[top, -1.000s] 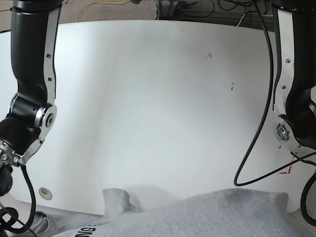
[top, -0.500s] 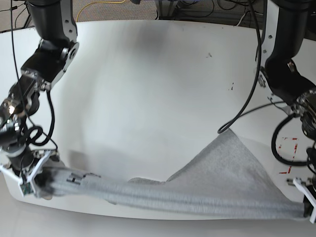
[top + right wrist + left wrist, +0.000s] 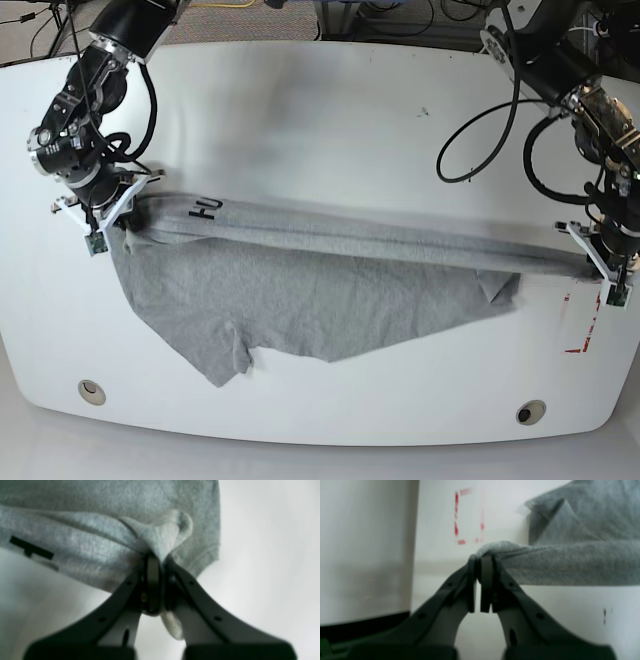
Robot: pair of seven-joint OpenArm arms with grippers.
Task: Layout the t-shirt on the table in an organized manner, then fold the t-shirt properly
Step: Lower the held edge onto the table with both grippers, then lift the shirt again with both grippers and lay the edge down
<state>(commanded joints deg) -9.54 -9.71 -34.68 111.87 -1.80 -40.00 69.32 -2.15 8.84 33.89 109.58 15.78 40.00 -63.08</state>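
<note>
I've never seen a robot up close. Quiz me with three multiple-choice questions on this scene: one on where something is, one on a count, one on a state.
1. Where is the red tape mark?
A. near the left tool
B. near the right tool
C. under the shirt's middle

2. How many round holes does the table show?
A. none
B. two
C. five

3. How is the t-shirt?
A. neatly folded
B. stretched between both tools
C. balled up

Answers: 1 A, it lies beside the left tool. 2 B, one near each front corner. 3 B, the left tool and right tool each pinch an end.
</note>
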